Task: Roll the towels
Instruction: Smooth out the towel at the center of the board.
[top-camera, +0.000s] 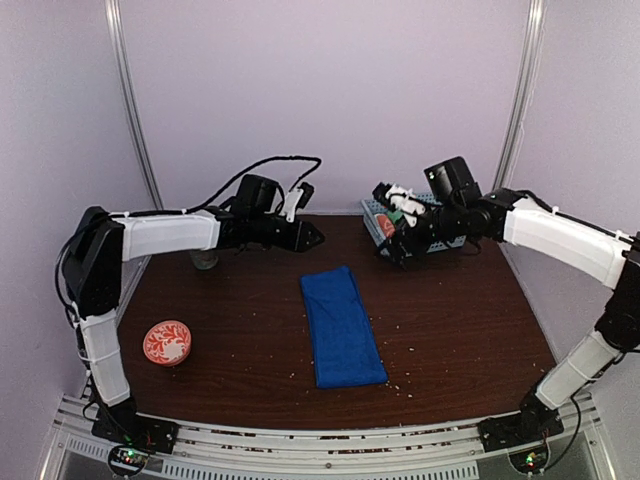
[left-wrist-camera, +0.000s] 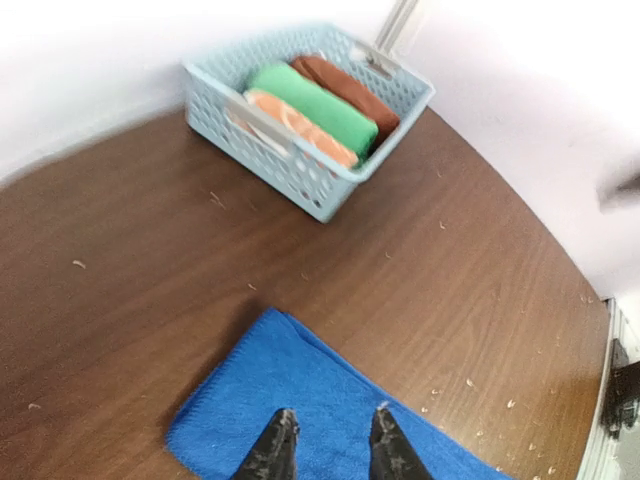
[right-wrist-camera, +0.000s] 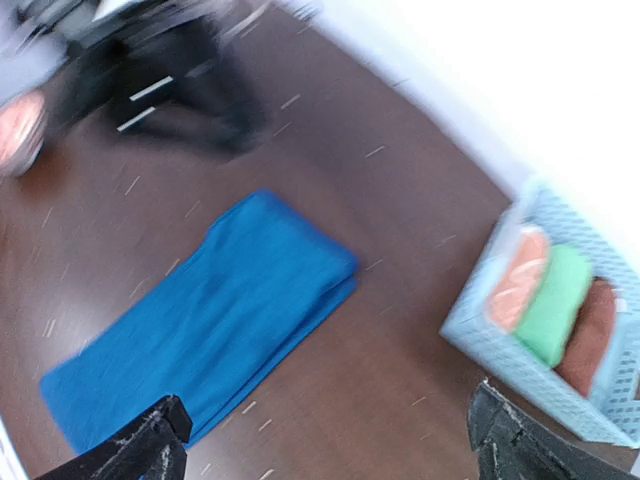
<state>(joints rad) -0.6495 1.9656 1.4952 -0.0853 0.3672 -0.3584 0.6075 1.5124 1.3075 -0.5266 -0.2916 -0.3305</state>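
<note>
Two dark, tapered fingertips of the left pincer (left-wrist-camera: 333, 415) sit closest in the left wrist view. They stand a little apart with nothing between them, seen against one short end of the blue towel (left-wrist-camera: 300, 400). The right pincer (right-wrist-camera: 328, 400) is spread wide, its scuffed black fingers at opposite lower corners of its own view, and it too grips nothing. The blue towel is a long rectangle of nubby terry lying flat and unrolled in the middle of the desk (left-wrist-camera: 120, 300), a dark brown wood-grain surface flecked with pale crumbs. The end towards the basket looks doubled over on itself, though the blur in the right wrist view makes that uncertain. At the back right of the desk stands a pale blue plastic basket (left-wrist-camera: 300, 175) with lattice walls and rounded corners. Three stubby rolls lie side by side in it: an orange-and-white rolled towel (left-wrist-camera: 300, 125), a green rolled towel (left-wrist-camera: 315, 105) in the middle, and the rust-brown towel (left-wrist-camera: 350, 90) against the far wall. Well apart, near the desk's left edge, is a round red-and-white patterned object (top-camera: 167, 343).
</note>
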